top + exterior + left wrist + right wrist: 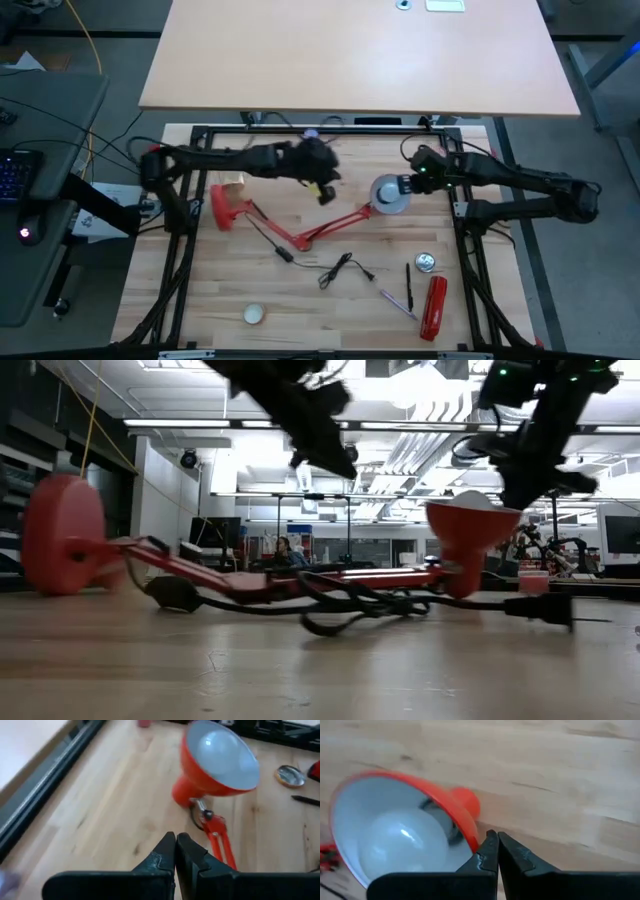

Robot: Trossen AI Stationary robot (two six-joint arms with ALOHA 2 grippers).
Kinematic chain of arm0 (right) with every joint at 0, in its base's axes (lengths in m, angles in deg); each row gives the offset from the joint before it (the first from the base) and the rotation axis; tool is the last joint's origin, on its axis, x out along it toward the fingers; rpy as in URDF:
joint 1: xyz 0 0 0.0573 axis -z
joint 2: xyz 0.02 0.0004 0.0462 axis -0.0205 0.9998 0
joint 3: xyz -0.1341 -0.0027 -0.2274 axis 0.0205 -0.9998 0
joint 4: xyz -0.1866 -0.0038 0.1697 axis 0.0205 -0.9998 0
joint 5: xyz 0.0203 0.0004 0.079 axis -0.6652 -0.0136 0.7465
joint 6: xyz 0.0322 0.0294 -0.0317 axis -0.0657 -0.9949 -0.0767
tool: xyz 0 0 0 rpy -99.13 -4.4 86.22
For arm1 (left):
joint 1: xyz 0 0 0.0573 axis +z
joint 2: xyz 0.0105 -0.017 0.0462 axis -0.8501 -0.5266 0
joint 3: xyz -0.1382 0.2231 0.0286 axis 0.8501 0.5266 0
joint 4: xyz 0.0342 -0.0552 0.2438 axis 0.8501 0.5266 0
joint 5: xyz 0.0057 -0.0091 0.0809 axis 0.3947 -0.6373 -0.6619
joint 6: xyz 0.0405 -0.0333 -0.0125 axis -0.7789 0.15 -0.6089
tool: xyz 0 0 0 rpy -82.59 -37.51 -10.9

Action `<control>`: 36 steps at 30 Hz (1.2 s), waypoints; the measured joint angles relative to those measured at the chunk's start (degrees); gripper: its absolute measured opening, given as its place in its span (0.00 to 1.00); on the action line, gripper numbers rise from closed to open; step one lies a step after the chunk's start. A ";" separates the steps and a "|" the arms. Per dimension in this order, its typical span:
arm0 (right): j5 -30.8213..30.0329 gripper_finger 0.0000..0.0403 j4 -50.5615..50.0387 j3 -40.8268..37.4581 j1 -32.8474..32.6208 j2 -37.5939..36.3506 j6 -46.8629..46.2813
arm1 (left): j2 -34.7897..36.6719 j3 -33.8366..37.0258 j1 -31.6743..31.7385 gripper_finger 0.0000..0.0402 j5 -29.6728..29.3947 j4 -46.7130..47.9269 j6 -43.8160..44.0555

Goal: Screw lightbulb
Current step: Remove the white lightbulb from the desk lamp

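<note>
A red desk lamp [300,232] lies on the wooden table, its round base [222,207] at the left and its shade [388,195] at the right, opening upward. The white lightbulb [400,840] sits inside the shade; it also shows in the left wrist view [220,751]. My left gripper [176,845] is shut and empty, above the table to the left of the shade [200,780]. My right gripper [496,842] is shut, just beside the shade's rim [470,827] on its right side. My right gripper's shut fingertips [490,845] stand right at the shade's outer rim [472,837], coming from the table's right. I cannot tell whether they touch it.
The lamp's black cord [340,268] lies near the table's middle. A pen [408,285], a round metal lid [427,262] and a red tool [435,305] lie at the near right. A cream round object [254,314] lies near the front edge. A black frame [190,240] borders the table.
</note>
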 joint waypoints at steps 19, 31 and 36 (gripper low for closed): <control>7.93 0.00 3.03 16.05 -3.61 11.42 14.19 | 10.92 3.33 -0.87 0.00 15.50 -6.77 -16.19; 12.19 0.00 5.79 11.45 -3.45 8.86 39.32 | -14.26 -20.99 -12.52 0.00 -4.90 9.27 -36.75; 15.13 0.00 12.12 7.61 -3.03 5.32 44.26 | -17.49 -20.98 -16.05 0.00 -16.91 3.71 -34.82</control>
